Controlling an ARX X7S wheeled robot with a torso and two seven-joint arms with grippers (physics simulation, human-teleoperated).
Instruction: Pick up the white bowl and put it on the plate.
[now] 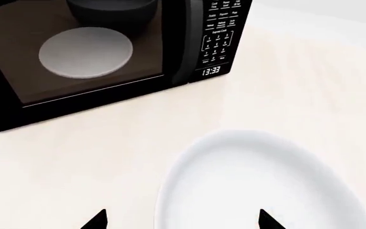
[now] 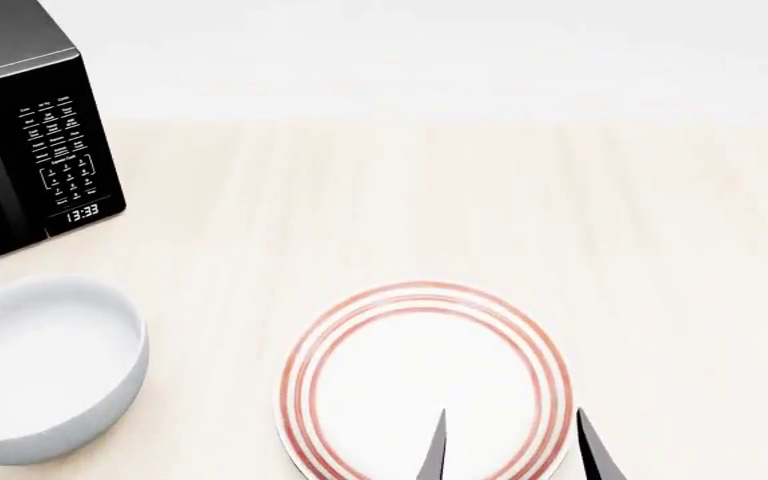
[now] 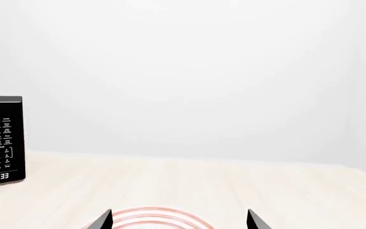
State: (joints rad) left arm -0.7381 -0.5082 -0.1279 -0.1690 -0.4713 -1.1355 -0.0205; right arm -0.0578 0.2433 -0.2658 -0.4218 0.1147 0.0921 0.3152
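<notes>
Gleaming plain white bowl (image 2: 40, 365), deep, thick-rimmed, beside red-ringed plate (image 2: 424, 375); both tools' prongs parted

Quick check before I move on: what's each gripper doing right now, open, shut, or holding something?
Left gripper: open, fingertips apart over the white bowl, holding nothing.
Right gripper: open, empty, above the plate.

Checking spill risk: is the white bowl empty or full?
Empty: the white bowl stands upright, its bare white inside showing in head and left wrist views.
</notes>
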